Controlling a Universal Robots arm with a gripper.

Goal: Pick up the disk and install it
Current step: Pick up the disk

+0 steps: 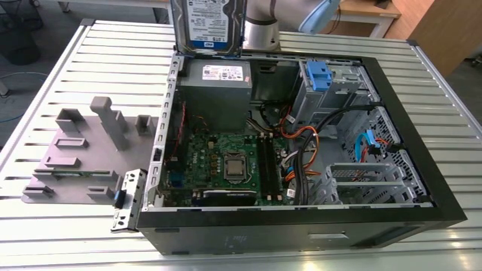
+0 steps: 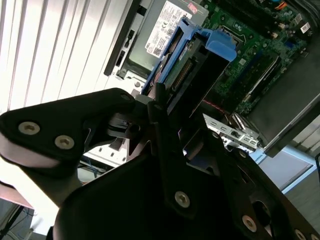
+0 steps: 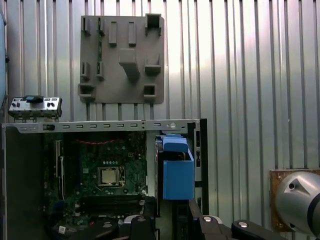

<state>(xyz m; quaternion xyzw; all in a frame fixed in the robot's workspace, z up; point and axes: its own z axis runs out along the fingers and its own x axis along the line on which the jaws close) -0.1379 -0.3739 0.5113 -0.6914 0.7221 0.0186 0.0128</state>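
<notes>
The disk (image 1: 207, 23), a silver drive with a white-and-blue label in a blue carrier bracket, hangs upright in the air above the back edge of the open computer case (image 1: 421, 169), over the grey power supply (image 1: 217, 84). In the second wrist view my gripper (image 2: 159, 102) is shut on the disk (image 2: 192, 62), with the black fingers (image 2: 150, 107) clamping its end and its connector edge facing the camera. In the first wrist view the disk's blue carrier (image 3: 177, 175) stands out from the gripper body, over the case's edge beside the motherboard (image 3: 107, 175).
A drive cage with a blue handle (image 1: 320, 76) sits at the case's back, toward the exterior view's right, with cables (image 1: 316, 141) below it. The motherboard (image 1: 226, 164) covers part of the case floor. A grey fixture plate (image 1: 83, 152) lies on the slatted table (image 1: 452, 113) beside the case. The arm's base (image 1: 260, 28) rises behind.
</notes>
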